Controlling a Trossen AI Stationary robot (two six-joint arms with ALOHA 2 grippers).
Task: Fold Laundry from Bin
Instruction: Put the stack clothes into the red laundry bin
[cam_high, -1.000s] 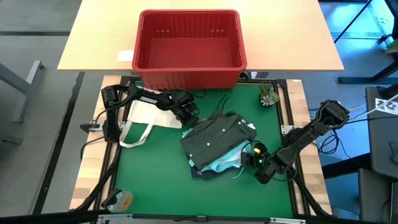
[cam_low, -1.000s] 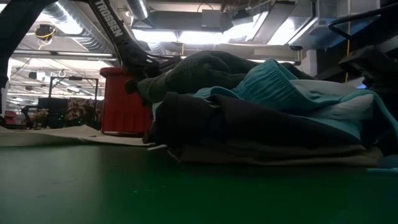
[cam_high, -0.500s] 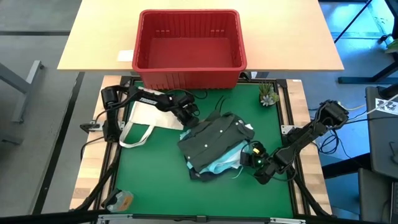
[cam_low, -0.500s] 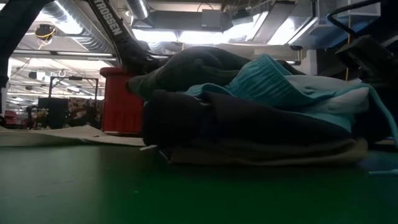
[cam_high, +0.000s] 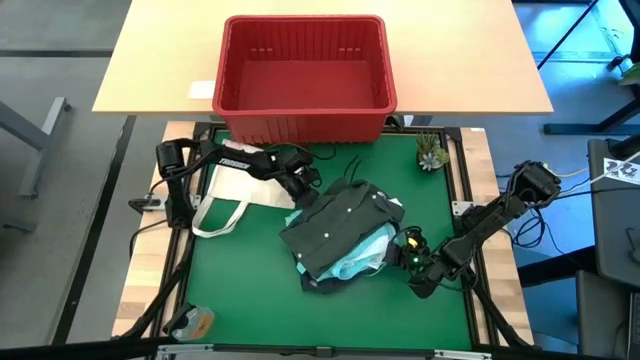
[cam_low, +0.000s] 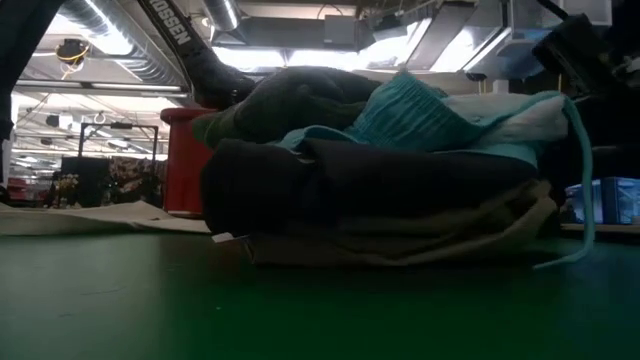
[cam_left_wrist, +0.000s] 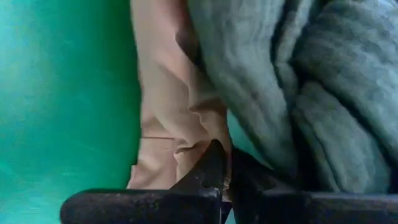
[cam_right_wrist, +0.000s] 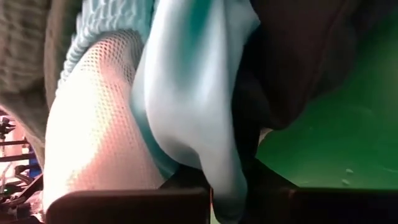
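Observation:
The laundry lies in a heap on the green mat: a dark green garment on top, light turquoise, dark grey and khaki-tan layers under it. My left gripper is shut at the heap's far left edge. My right gripper is shut at the heap's right edge. The red bin stands behind the mat on the wooden table, with nothing showing inside it. My left gripper pinches a fold of the khaki-tan cloth between its two fingers, slanting down from the table's left. Dark green cloth bulges against it. How many layers it has, I cannot tell. My right gripper pinches the light turquoise cloth between its fingers, slanting down from the table's right. A dark layer lies against one finger. The heap's right end curls up off the mat; a turquoise cord hangs down.
A white tote bag lies flat on the mat's left, under my left arm. A small potted plant stands at the far right corner. A small object sits at the near left corner. Bare green mat shows near the front.
Both grippers have risen a little with the cloth. The heap has slid slightly toward the table's left, and its right end has come up off the mat, while its middle stays down.

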